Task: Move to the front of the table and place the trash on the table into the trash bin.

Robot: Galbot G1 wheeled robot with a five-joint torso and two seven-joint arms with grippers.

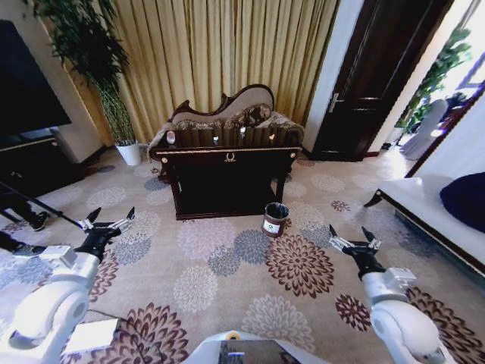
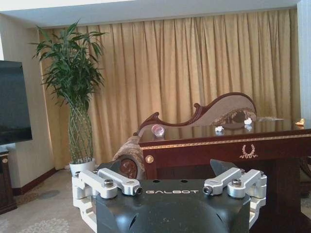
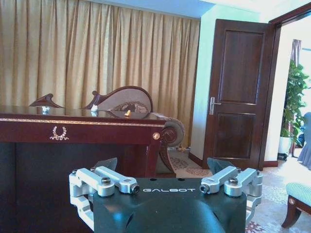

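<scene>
"GALBOT" is printed on the left end effector and the right end effector.

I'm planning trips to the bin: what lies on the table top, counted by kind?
Bottle: 1
White scraps: 2
Yellowish scrap: 1
Total: 4

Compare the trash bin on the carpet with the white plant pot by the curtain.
The trash bin is dark brown with a white label; the plant pot is plain white. The bin stands on the patterned carpet by the table's front right leg; the pot sits to the table's left, against the curtain. The pot holds a tall leafy plant; the bin holds none. Both are small, round and upright.
</scene>
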